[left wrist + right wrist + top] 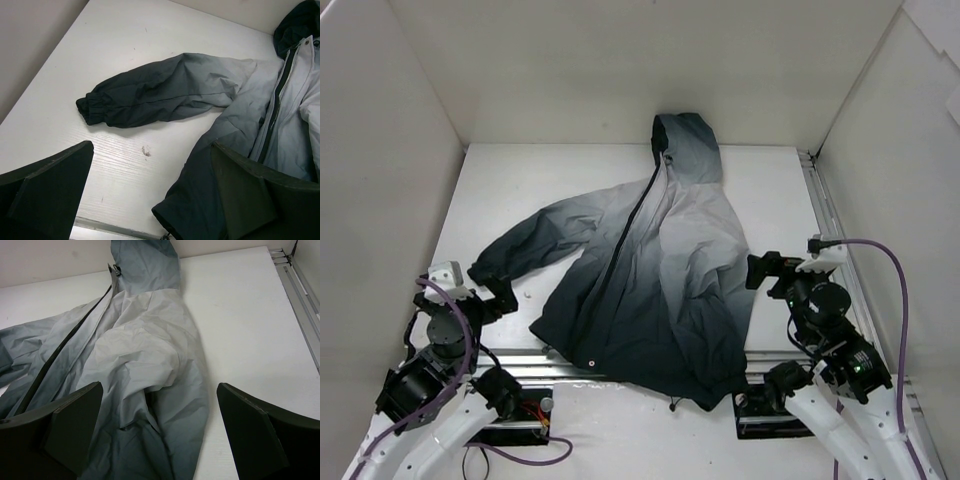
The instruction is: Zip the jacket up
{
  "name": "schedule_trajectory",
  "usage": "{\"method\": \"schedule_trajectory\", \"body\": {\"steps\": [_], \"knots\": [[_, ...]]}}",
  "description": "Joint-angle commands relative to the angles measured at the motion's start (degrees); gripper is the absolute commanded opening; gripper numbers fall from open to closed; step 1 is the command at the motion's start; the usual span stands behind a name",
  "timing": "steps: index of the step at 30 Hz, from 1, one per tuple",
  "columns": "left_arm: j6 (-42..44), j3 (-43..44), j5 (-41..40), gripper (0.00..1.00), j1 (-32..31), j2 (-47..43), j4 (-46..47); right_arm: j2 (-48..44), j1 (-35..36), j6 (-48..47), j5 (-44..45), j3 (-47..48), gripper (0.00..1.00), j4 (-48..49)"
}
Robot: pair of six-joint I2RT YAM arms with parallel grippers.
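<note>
The jacket (660, 270) lies spread on the white table, hood toward the back wall, fading from light grey at the shoulders to charcoal at the hem. Its dark zipper (632, 225) runs down the front, left of the middle. One sleeve (160, 92) stretches out to the left, its cuff (90, 107) dark. My left gripper (492, 290) is open near that cuff. My right gripper (767, 272) is open beside the jacket's right edge (165, 415). Neither holds anything.
White walls enclose the table on three sides. A metal rail (825, 215) runs along the right edge and another (570, 362) along the front, under the hem. A small stain (146, 150) marks the table between the left fingers.
</note>
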Motion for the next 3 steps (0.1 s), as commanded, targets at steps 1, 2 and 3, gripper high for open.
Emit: {"method": "schedule_trajectory", "body": {"steps": [1,2,3], "knots": [[0.73,0.5,-1.16,1.0,0.24,2.21,2.53,0.26,-0.2,0.39,1.67,0.2,0.98,3.12],[0.9,0.32,-1.07,1.0,0.24,2.21,2.62,0.26,-0.37,0.3,1.58,0.2,0.98,3.12],[0.9,0.32,-1.15,1.0,0.24,2.21,2.62,0.35,-0.37,0.39,1.5,0.2,0.98,3.12]]}}
